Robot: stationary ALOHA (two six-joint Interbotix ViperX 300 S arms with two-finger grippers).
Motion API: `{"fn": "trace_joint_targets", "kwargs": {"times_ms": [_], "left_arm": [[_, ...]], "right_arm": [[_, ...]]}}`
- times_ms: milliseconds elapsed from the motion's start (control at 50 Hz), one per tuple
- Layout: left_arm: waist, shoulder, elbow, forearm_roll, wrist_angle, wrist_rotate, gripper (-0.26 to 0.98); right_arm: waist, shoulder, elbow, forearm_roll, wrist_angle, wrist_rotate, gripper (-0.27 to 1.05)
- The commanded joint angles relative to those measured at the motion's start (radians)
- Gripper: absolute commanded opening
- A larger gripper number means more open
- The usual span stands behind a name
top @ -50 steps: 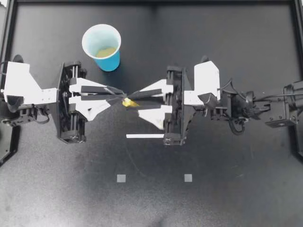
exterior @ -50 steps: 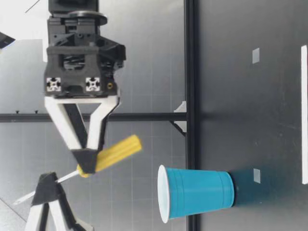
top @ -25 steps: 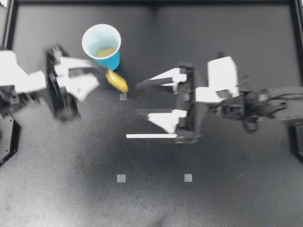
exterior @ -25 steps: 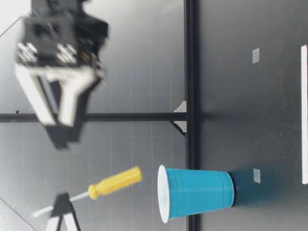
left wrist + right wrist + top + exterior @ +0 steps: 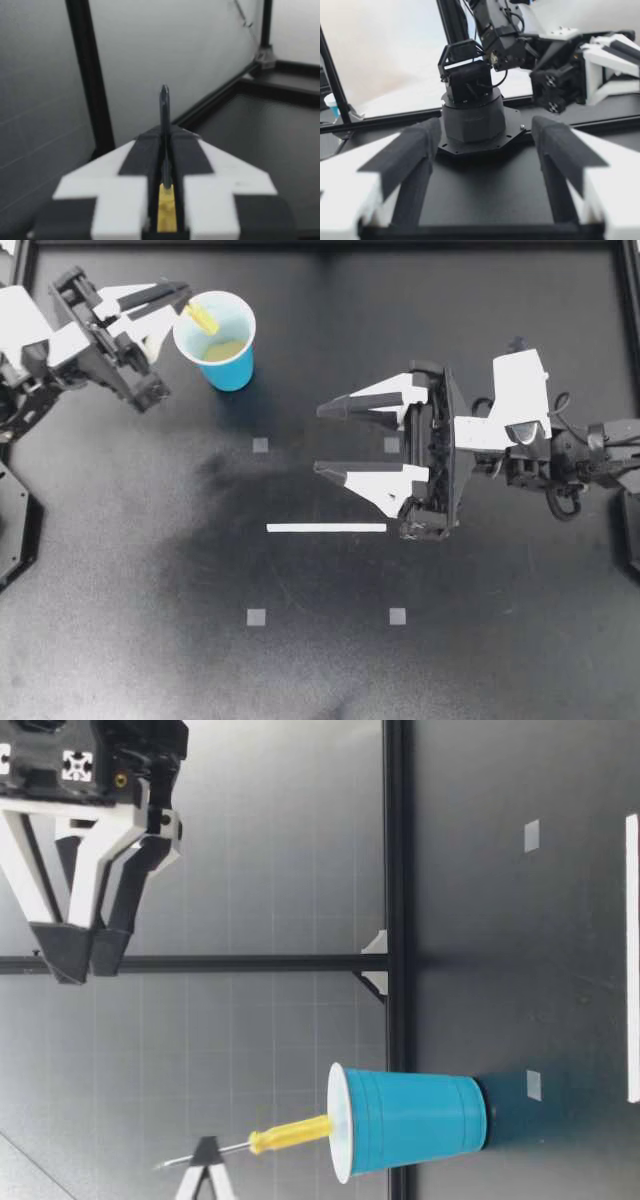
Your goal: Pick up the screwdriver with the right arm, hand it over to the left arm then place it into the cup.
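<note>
— Two steps look done to me. Mid-right of the frame, the right gripper [image 5: 320,440] hangs with its fingers wide apart and nothing between them, over the white strip [image 5: 326,528] and tape squares [image 5: 256,617] on the desk [image 5: 500,660].
— And the screwdriver [image 5: 202,317]?
— Upper left. The left gripper [image 5: 183,302] is clamped on its shaft, handle downward, its end just at the mouth of the blue cup [image 5: 232,370].
— So only the drop is left?
— I'd say so. Nothing seems to block it; strip and squares lie well apart from the cup.
</note>
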Motion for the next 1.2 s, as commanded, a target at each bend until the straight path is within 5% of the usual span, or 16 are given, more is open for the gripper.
{"fn": "trace_joint_targets", "kwargs": {"times_ms": [0,380,760,900,1180], "left_arm": [[0.014,0.015,-0.031,-0.009,-0.018,0.0,0.05],[0.015,0.091,-0.058,-0.021,-0.04,-0.006,0.09],[0.015,0.084,-0.06,-0.017,-0.009,-0.008,0.56],[0.015,0.063,-0.06,-0.011,-0.005,-0.018,0.59],[-0.058,-0.084,-0.048,0.109,0.044,-0.12,0.59]], "right_arm": [[-0.005,-0.025,-0.009,0.002,-0.011,0.0,0.71],[-0.003,-0.026,-0.008,0.002,-0.011,0.002,0.71],[-0.003,-0.026,-0.009,0.0,-0.012,0.009,0.71],[-0.003,-0.026,-0.011,0.0,-0.011,0.009,0.71],[-0.003,-0.028,-0.008,0.0,-0.009,0.011,0.71]]}}
